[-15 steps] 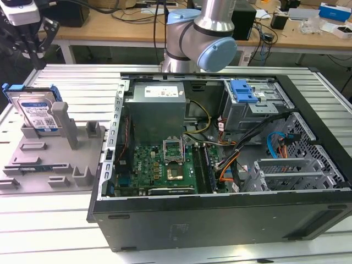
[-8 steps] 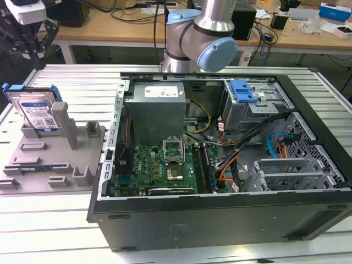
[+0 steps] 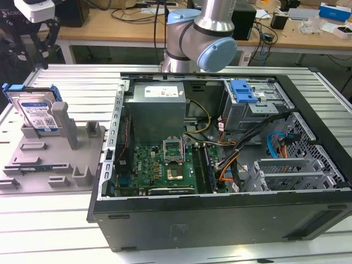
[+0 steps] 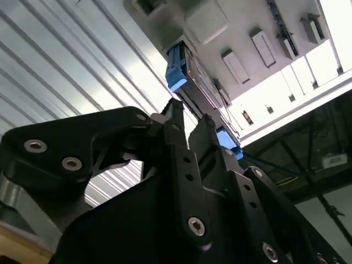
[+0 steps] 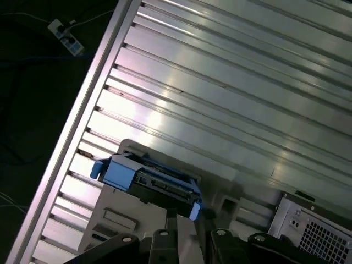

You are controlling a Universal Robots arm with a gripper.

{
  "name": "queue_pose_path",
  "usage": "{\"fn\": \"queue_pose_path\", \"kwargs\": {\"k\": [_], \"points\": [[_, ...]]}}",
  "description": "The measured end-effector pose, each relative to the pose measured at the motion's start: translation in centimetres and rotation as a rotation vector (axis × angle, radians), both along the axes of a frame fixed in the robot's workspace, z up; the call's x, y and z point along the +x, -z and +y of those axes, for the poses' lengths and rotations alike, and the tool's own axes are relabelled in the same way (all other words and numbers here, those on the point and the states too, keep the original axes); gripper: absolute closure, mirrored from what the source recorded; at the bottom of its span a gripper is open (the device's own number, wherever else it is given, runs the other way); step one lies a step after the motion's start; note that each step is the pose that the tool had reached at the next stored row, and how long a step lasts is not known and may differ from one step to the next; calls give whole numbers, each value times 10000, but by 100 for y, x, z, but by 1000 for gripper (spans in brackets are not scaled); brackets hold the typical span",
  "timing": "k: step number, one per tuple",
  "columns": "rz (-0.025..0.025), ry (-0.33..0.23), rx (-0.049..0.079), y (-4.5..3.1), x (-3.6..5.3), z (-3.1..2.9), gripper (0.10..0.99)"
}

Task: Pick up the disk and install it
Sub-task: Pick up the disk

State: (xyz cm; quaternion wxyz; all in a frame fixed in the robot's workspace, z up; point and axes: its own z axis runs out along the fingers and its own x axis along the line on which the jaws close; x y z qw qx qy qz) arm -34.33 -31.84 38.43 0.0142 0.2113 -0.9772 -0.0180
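Observation:
The disk, a silver drive with a white-and-blue label in a bright blue bracket, stands on edge in the grey fixture at the exterior view's left. It leans against a grey post. My gripper hangs above it, open, with nothing between its fingers. In the second wrist view the black fingertips stand apart around my gripper, and the disk lies beyond them, apart from them. The first wrist view has the disk edge-on just past my gripper.
An open computer case lies to the exterior view's right of the fixture, with a motherboard, a power supply and cables inside. A metal drive cage with a blue latch sits at its far corner. Ribbed aluminium table surrounds everything.

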Motion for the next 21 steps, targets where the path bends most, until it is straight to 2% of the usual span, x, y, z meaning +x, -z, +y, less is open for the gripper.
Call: {"fn": "queue_pose_path", "kwargs": {"k": [2, 3, 4, 5, 7, 21], "points": [[1, -453, -1, 1, 0, 1, 671], [1, -883, -3, 2, 0, 2, 612], [0, -1107, -4, 2, 0, 2, 612], [1, -1298, -4, 2, 0, 3, 545], [1, -1829, -5, 5, 0, 13, 545], [8, -4337, -69, 50, 0, 16, 545]]}}
